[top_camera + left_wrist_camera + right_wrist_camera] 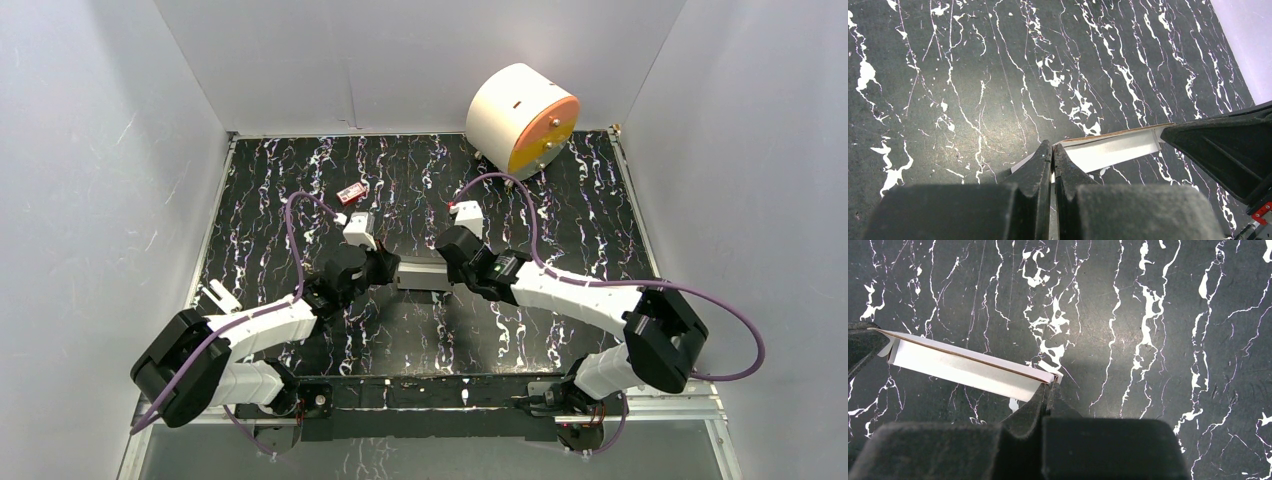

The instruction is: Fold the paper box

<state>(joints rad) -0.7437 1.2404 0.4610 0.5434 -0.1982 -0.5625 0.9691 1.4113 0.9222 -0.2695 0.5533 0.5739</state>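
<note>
Black marble-look worktop (560, 210) with white veins all over it, boxed in by plain white walls (400, 60) on 3 sides, that's my overhead view right now. Both arms reach in from the near edge and meet roughly mid-worktop, a touch closer to the near edge than the far one. The paper box (421, 276) is strung between them there. From above it's just a short pale strip running left to right between the 2 sets of fingertips. The left gripper (391, 268) is clenched on the box's left end. On its wrist cam the fingers (1038, 170) are squeezed together with only a sliver of white card poking out between them. The right gripper (451, 270) is doing the same on the opposite end, jaws pinched hard on the corner of the card. From that wrist cam the box looks pretty flat: a long white face with a thin brownish line along its upper edge and a small flap sticking out at the end by the other arm. Honestly can't tell from any cam whether it's clear of the surface or brushing it. Elsewhere, a big white cylinder (510, 110) with an orange face sits in the far right corner. A tiny red item (351, 193) lies near the far edge, left of centre, well apart from the box.
</note>
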